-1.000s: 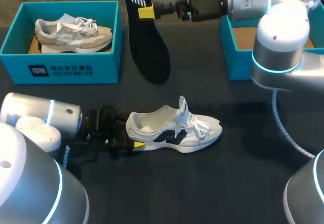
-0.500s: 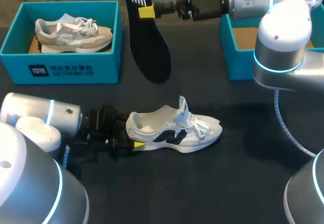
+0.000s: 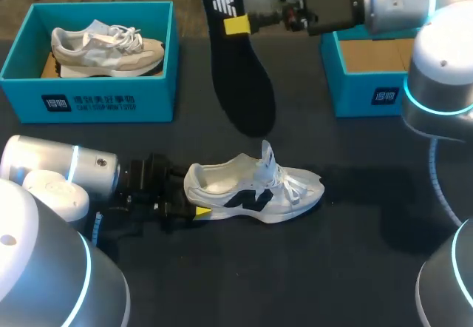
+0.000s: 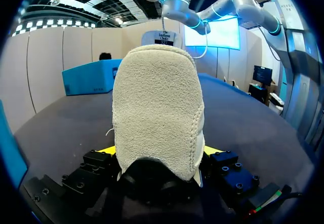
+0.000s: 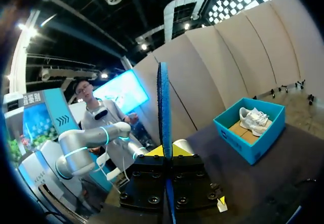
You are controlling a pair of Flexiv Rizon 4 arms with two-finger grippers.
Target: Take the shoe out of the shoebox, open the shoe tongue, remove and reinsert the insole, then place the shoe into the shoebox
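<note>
Teal shoebox (image 3: pixel 89 103) x2, shoe (image 3: pixel 251 194) x2, insole (image 3: pixel 240 83) x1.

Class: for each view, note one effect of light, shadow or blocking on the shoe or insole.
Head view: a faint shadow on the table right of the shoe; the insole shows little detail. Left wrist view: the evenly lit heel, in the left tool, hides most else. Right wrist view: the insole, edge-on in the right tool, is a thin line.

top of insole (image 3: pixel 240 75) cut at head view's edge, left tool (image 3: pixel 192 194) fingertips mostly hidden behind shoe (image 3: pixel 255 190) heel
</note>
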